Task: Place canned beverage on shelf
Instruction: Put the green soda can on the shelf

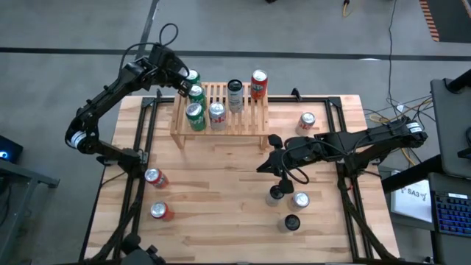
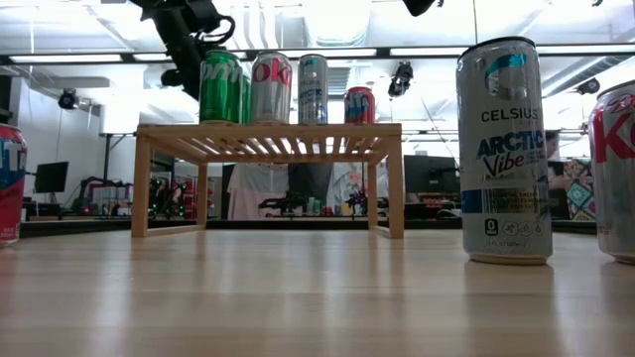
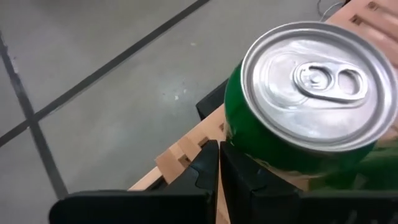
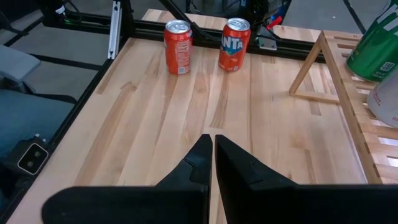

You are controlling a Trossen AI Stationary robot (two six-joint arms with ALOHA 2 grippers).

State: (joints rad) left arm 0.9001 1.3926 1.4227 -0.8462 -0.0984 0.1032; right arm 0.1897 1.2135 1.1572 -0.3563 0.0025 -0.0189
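High view: right hand [image 1: 263, 166] is seen over mid counter [image 1: 221, 191], fingers together, empty. Shelf [image 1: 221, 110] sits at the far edge with several cans. Left hand [image 1: 184, 86] is at its far-left corner beside a green can [image 1: 196, 93]; fingers together, nothing gripped.

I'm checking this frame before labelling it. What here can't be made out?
- Low view: red can cut by the edge.
- Right wrist view: shelf cans cropped, labels unreadable.
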